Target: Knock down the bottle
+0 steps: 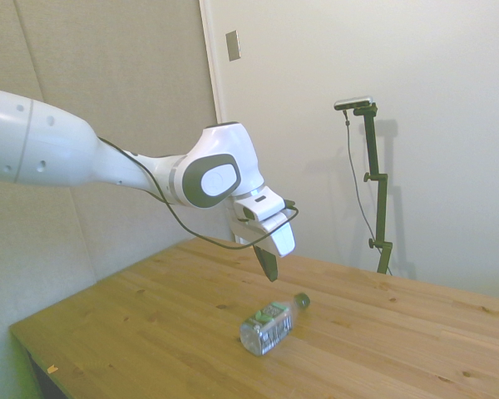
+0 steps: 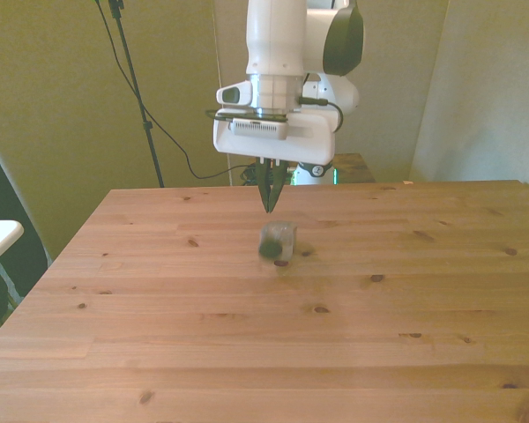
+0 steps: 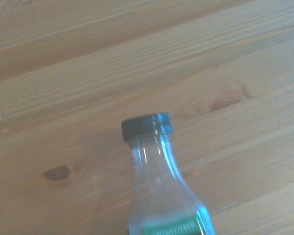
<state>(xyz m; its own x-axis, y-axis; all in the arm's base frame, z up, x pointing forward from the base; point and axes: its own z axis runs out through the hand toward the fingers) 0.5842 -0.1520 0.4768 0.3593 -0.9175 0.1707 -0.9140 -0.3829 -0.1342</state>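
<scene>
Bottle [image 1: 267,326] lies flat on table [image 1: 150,332]; gripper [image 1: 270,273] above, fingers pressed together. Looks done; next just retreat.

the bottle [image 2: 278,241] looks blurred in the front view; the wrist picture cuts off its base.

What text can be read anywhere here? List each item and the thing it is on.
Bottle label: white print on a green band, cut off at the wrist view's edge and too blurred to read.
Side view: the label shows only green and white patches.
No other text, number or sign shows, except a "2" on the robot's base.
</scene>
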